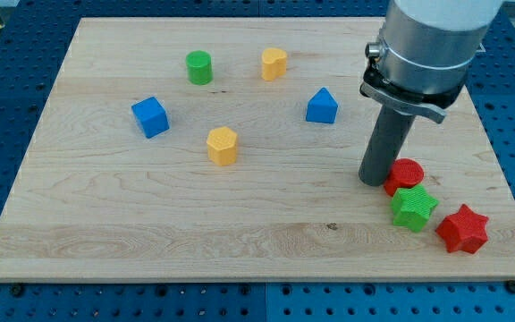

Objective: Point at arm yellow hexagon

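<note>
The yellow hexagon [223,145] lies left of the board's middle. My tip [372,179] rests on the board far to its right, touching or nearly touching the left side of the red cylinder [405,175]. A second yellow block, heart-like in shape [274,63], lies near the view's top. The rod hangs from the large grey arm body [429,45] at the view's top right.
A green cylinder [199,67], a blue cube [150,116] and a blue triangular block [322,105] lie across the wooden board [105,224]. A green star [413,207] and a red star [462,229] sit at the lower right, near the board's edge.
</note>
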Robot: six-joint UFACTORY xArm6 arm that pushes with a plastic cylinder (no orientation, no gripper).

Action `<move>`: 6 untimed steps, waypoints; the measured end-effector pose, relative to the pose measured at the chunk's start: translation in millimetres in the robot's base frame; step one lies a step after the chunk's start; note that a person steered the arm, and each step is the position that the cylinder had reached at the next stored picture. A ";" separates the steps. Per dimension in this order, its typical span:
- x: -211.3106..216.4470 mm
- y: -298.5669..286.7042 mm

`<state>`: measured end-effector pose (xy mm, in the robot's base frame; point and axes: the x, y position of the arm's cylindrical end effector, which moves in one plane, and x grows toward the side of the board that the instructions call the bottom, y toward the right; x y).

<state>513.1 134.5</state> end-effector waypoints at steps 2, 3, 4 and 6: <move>19.9 8.7; 25.7 29.1; 29.0 38.9; 30.9 -115.3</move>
